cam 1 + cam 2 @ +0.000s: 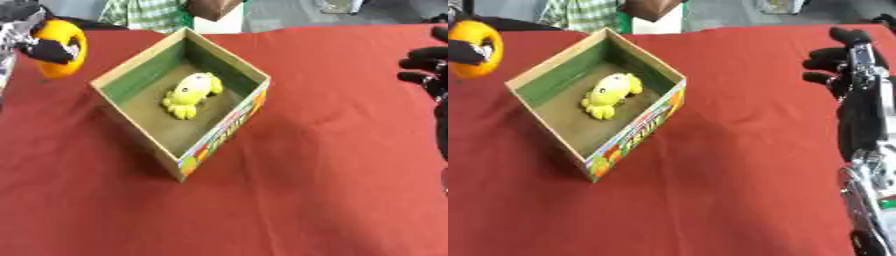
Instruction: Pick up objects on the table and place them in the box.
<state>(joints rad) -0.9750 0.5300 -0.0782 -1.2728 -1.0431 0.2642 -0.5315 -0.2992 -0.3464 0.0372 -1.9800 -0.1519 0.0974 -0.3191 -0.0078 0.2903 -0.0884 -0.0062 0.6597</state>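
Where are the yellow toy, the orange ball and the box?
yellow toy (192, 92), left eye view, on its body.
orange ball (66, 47), left eye view, on its orange surface beside the left hand's fingers.
box (223, 135), left eye view, on its printed outer wall.

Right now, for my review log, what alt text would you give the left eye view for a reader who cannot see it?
The robot's left hand, at the upper left, is curled round an orange round object beside an open cardboard box on a red tablecloth. A yellow plush toy already lies inside the box. The right hand shows at the right edge, holding nothing.
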